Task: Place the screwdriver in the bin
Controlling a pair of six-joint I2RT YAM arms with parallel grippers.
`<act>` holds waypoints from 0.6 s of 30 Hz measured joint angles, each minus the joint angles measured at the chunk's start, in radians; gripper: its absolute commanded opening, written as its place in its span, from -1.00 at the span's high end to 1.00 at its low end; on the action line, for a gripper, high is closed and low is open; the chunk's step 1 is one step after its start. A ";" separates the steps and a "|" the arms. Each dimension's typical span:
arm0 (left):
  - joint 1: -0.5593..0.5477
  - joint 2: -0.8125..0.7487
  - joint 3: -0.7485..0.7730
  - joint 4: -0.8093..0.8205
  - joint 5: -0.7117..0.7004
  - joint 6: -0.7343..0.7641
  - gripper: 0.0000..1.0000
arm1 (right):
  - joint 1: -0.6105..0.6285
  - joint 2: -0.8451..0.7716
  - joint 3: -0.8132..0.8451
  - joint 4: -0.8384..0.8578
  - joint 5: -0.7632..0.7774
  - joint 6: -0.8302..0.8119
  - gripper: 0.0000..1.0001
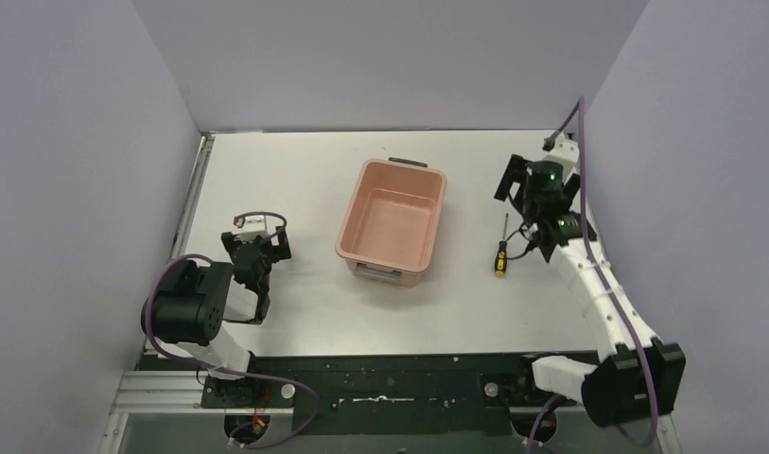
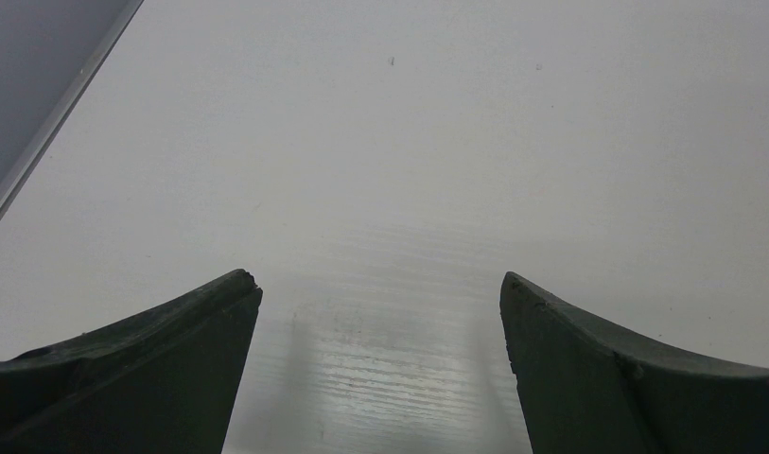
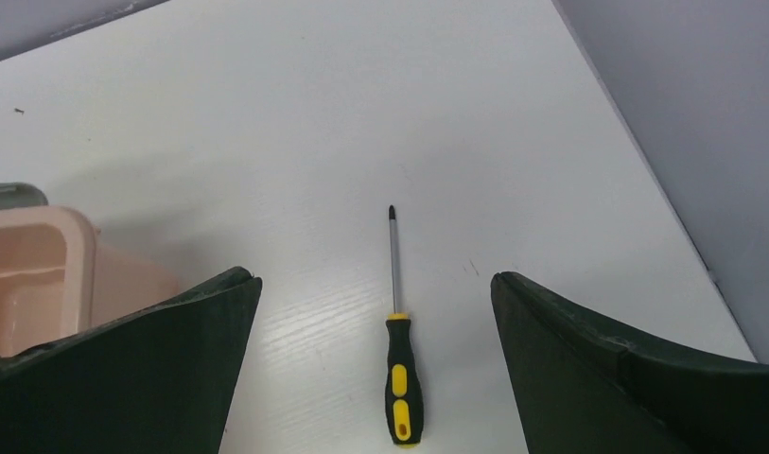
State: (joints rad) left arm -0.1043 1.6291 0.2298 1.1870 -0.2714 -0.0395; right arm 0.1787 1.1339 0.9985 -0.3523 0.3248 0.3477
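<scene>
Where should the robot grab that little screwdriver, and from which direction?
Probably by the yellow-and-black handle, coming straight down from above with the right gripper, jaws across its width. The screwdriver lies flat on the table, so its sides are free. The handle is its thickest part, while the thin shaft hugs the surface.

I am looking at my left arm (image 1: 205, 312): it is sitting folded up close to its base, and the left claw (image 2: 380, 284) is gaping wide open, holding nothing. My right arm (image 1: 598, 293) is stretching far forward, and the right claw (image 3: 375, 279) is gaping wide open too.
</scene>
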 measured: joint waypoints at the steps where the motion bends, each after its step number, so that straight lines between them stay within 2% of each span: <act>1: 0.000 0.000 0.000 0.000 0.000 0.000 -0.95 | -0.024 0.060 0.053 -0.018 -0.022 0.000 -0.95; 4: 0.000 0.000 0.000 0.000 0.000 0.000 -0.95 | -0.103 0.270 0.166 -0.055 -0.122 -0.008 -0.88; 9: 0.001 0.000 0.000 0.000 0.000 0.000 -0.95 | -0.142 0.517 0.172 -0.130 -0.226 -0.027 -0.70; 12: 0.001 0.000 0.000 0.000 0.000 0.000 -0.95 | -0.139 0.595 0.138 -0.133 -0.254 -0.031 -0.48; 15: 0.002 0.000 0.000 0.000 0.000 0.000 -0.95 | -0.136 0.618 0.078 -0.134 -0.274 -0.035 -0.09; 18: 0.002 0.000 0.000 0.000 0.000 0.000 -0.95 | -0.136 0.618 0.057 -0.119 -0.295 -0.038 0.50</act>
State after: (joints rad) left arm -0.1028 1.6291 0.2298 1.1870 -0.2714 -0.0395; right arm 0.0429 1.7523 1.0557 -0.4717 0.0299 0.3099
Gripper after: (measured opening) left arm 0.974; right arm 0.494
